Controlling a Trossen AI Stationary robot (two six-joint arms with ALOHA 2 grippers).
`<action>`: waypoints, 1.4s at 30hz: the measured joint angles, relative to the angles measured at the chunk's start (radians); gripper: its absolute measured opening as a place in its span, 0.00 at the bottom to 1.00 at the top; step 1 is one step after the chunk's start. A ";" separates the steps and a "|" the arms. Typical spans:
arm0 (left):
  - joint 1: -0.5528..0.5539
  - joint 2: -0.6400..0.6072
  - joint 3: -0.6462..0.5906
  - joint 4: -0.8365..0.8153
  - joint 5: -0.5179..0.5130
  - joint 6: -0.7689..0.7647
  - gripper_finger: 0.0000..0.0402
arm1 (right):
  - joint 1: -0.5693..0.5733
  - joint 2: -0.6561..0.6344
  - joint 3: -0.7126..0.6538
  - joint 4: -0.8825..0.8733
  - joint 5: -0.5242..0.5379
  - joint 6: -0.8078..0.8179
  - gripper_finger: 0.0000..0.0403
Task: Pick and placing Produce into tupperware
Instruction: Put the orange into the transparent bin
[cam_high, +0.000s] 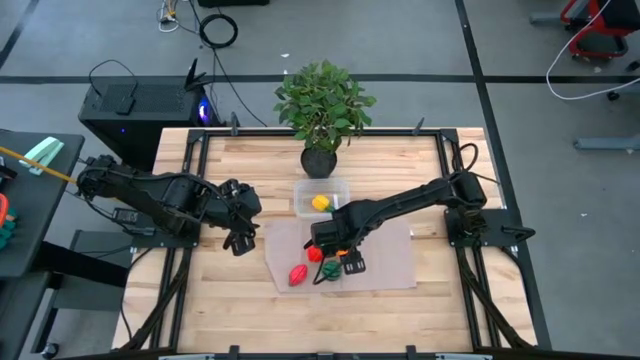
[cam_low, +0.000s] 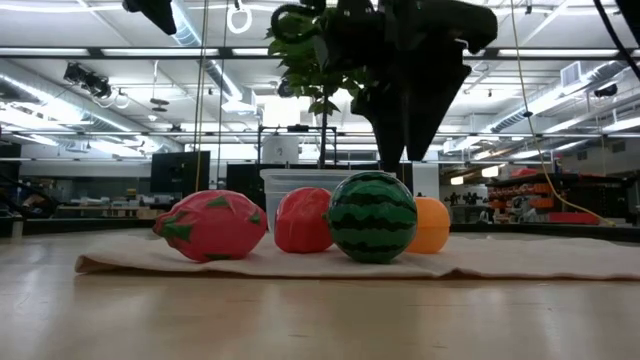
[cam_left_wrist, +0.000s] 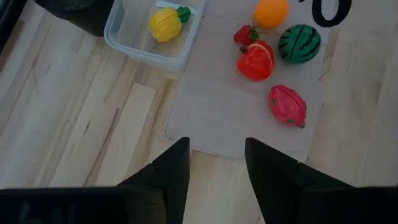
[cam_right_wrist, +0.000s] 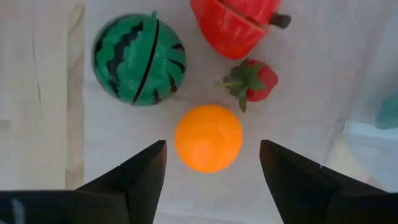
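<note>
On the translucent mat lie a pink-red dragon fruit, a red fruit, a watermelon, a strawberry and an orange. My right gripper is open and points down over the orange, one finger on either side with a gap to each. The clear tupperware stands at the mat's far edge and holds a yellow fruit. My left gripper is open, off the mat's left edge, and touches nothing.
A potted plant stands just beyond the tupperware, at the table's far edge. Bare wood lies to the left of and nearer than the mat, and more lies on its right. The other toy fruits crowd close around the orange.
</note>
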 joint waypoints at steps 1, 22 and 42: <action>0.000 0.000 0.000 0.001 -0.007 0.001 0.40 | -0.002 0.004 -0.005 0.011 0.000 0.001 0.66; -0.139 -0.003 0.000 0.221 -0.114 0.176 0.38 | -0.032 0.012 -0.074 0.089 0.015 0.053 0.63; -0.196 -0.003 0.000 0.246 -0.145 0.126 0.35 | -0.016 0.014 -0.074 0.077 -0.016 0.035 0.75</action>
